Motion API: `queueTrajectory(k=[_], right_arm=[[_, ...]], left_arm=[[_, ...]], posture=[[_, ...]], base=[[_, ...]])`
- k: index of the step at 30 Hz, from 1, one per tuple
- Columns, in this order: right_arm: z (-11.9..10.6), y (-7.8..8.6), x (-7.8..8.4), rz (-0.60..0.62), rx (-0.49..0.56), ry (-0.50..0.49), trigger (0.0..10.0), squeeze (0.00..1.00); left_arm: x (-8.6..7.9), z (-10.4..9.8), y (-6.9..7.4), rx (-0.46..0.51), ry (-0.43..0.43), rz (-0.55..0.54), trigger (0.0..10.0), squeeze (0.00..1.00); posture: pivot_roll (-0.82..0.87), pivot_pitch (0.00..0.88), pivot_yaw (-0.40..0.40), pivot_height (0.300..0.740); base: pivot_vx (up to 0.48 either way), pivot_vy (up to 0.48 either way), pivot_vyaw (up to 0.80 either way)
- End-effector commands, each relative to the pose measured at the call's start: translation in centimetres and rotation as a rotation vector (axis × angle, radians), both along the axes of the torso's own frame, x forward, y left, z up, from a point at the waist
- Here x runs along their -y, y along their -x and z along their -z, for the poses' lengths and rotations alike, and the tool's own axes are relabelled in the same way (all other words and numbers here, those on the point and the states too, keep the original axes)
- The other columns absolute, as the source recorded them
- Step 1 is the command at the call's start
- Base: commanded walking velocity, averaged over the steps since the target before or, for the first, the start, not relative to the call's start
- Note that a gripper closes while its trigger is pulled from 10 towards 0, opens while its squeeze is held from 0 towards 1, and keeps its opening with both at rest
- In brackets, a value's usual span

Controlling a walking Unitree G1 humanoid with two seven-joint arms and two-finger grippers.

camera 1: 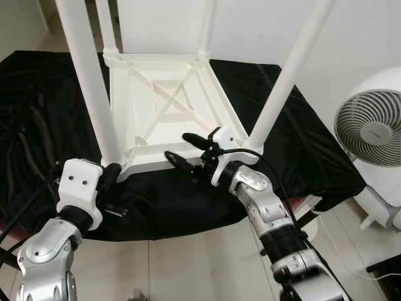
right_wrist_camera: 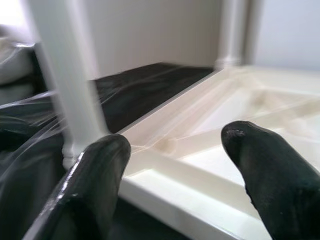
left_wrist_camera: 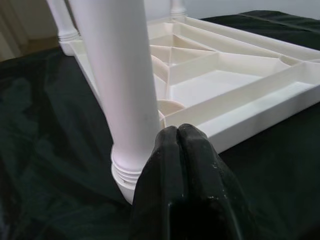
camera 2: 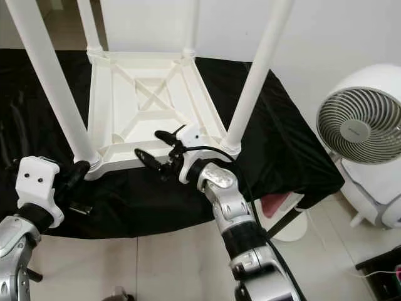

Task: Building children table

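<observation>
- A white plastic children's table (camera 1: pixel 164 113) lies upside down on a black cloth (camera 1: pixel 294 144) spread over a low surface, its ribbed underside facing up.
- The underside shows a rectangular frame with diagonal cross ribs meeting at the middle.
- Four white legs stand up from the corners: the near left leg (camera 1: pixel 91 81), the near right leg (camera 1: pixel 289 72), and two far legs (camera 1: pixel 108 28) at the back corners.
- The left gripper (camera 1: pixel 111 177) sits at the near left corner of the table, just beside the base of the near left leg; in the left wrist view its two black fingers (left_wrist_camera: pixel 192 165) are pressed together with no gap, their tips right against the leg's ringed foot and the table's edge.
- The right gripper (camera 1: pixel 183 148) hovers over the near edge of the table frame, between the two near legs, closer to the right one; its fingers are spread apart with nothing between them.
- In the right wrist view the spread fingers (right_wrist_camera: pixel 270 170) frame the table's near rim and inner ribs.
- A white electric fan (camera 1: pixel 371 128) stands on the tiled floor (camera 1: pixel 200 263) to the robot's right, well apart from the table.
- A white wall rises behind the table.
</observation>
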State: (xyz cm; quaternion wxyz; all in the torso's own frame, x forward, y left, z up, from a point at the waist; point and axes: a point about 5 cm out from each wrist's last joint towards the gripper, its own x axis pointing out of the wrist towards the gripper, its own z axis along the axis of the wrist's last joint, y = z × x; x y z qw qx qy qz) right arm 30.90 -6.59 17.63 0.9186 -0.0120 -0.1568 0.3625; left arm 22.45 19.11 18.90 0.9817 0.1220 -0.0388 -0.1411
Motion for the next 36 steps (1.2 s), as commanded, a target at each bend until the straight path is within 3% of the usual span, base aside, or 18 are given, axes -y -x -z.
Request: queueTrajectory(k=[1, 2, 7, 8, 11, 13, 16, 24, 27, 36], right_arm=[[0.3, 0.7, 1.2, 0.143, 0.034, 0.005, 10.0, 0.0], [0.9, 1.3, 1.9, 0.238, 0.027, 0.001, 10.0, 0.0], [2.0, 2.1, 3.6, 0.386, -0.007, 0.008, 10.0, 0.0], [2.4, 2.1, 4.8, 0.496, -0.035, 0.01, 10.0, 0.0], [2.7, 2.1, 5.6, 0.556, -0.055, 0.006, 10.0, 0.0], [2.7, 1.7, 7.0, 0.658, -0.076, -0.013, 10.0, 0.0], [2.4, 1.6, 7.6, 0.699, -0.068, -0.017, 10.0, 0.0], [2.0, 1.4, 7.9, 0.72, -0.041, 0.016, 10.0, 0.0], [2.0, 1.8, 6.9, 0.68, -0.055, 0.021, 10.0, 0.0], [2.7, 2.3, 6.2, 0.599, -0.086, 0.041, 10.0, 0.0]], left_arm=[[-0.5, -0.1, -0.1, 0.037, 0.03, -0.202, 10.0, 0.0], [-0.1, 0.3, -0.2, 0.016, 0.048, -0.228, 10.0, 0.0], [0.1, 1.0, -0.4, -0.019, 0.066, -0.274, 10.0, 0.0], [-0.5, 1.4, -1.0, -0.017, 0.073, -0.344, 10.0, 0.0], [-1.2, 1.7, -1.4, -0.006, 0.056, -0.396, 10.0, 0.0], [-3.2, 2.5, -2.1, -0.006, 0.093, -0.507, 10.0, 0.0], [-3.8, 2.8, -2.3, -0.011, 0.109, -0.519, 10.0, 0.0], [-3.0, 2.6, -3.0, -0.011, 0.142, -0.472, 10.0, 0.0], [-2.6, 2.5, -4.1, -0.003, 0.086, -0.475, 10.0, 0.0], [-2.7, 2.9, -3.9, 0.015, 0.055, -0.47, 10.0, 0.0]], posture=[[0.1, 0.069, -0.062, 0.74], [0.09, 0.07, -0.059, 0.74], [0.08, 0.067, -0.047, 0.74], [0.06, 0.067, -0.04, 0.74], [0.04, 0.064, -0.03, 0.74], [0.02, 0.056, -0.015, 0.74], [0.01, 0.052, -0.009, 0.74], [-0.01, 0.044, 0.007, 0.74], [-0.03, 0.053, 0.047, 0.74], [-0.05, 0.047, 0.035, 0.74]], base=[[0.0, 0.0, 0.0], [0.0, 0.0, 0.0], [0.0, 0.0, 0.0], [0.0, 0.0, 0.0], [0.0, 0.0, 0.0], [0.0, 0.0, 0.0], [0.0, 0.0, 0.0], [0.0, 0.0, 0.0], [0.0, 0.0, 0.0], [0.0, 0.0, 0.0]])
